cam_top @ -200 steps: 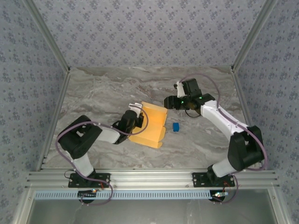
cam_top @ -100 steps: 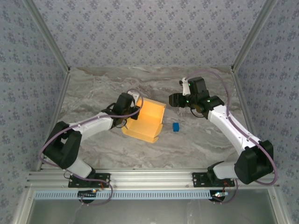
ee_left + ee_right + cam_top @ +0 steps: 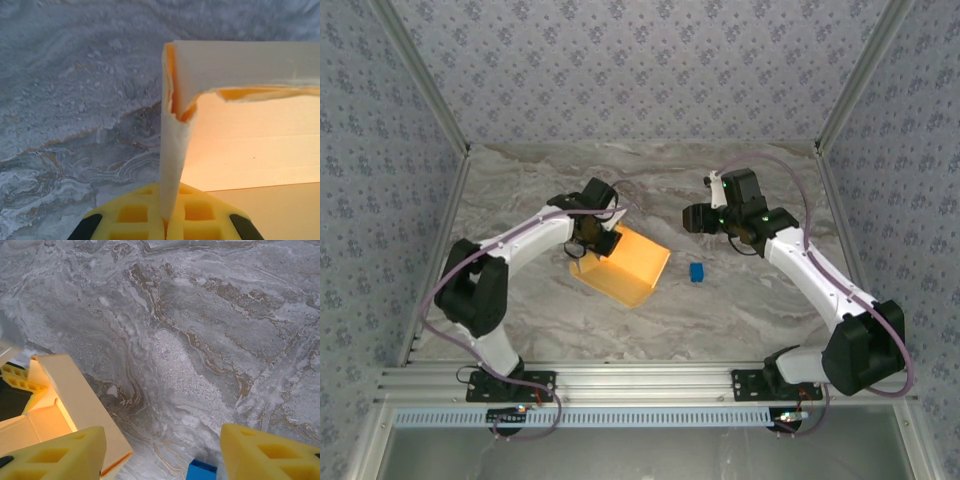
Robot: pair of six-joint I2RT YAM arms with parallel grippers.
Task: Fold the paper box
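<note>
Starting at the bottom edge of the top view: both arm bases sit on the aluminium rail (image 3: 640, 382) at the near side of the table (image 3: 720, 320), which has a grey marble-pattern top. Left arm bends up from lower left toward frame centre. Right arm runs up from lower right.

Paper box (image 3: 625, 268) is just left of centre. It is yellow-orange and partly formed, an open tray shape with walls up, turned diagonal to the table edges. Can't tell if its whole base lies flat. Blue block (image 3: 697, 272) lies on the table just right of the box, not touching it.

Left hand (image 3: 602, 242) is at the box's upper-left corner, clamped tight on a box flap (image 3: 172, 165). Left wrist view: yellow pads (image 3: 220, 220) at the bottom of frame pinch the thin flap edge-on. The flap rises to a folded corner, and the box's inner wall spreads across the right half of the frame.

Right hand (image 3: 693, 217) is right of centre, above the block in the frame and apart from the box. Its jaws are spread fairly wide, holding nothing. Right wrist view: yellow fingers (image 3: 60, 455) sit at the lower corners with bare marble between them. The block's top is at the bottom edge and a box corner is at lower left.

Patterned walls (image 3: 640, 70) close the far side.
</note>
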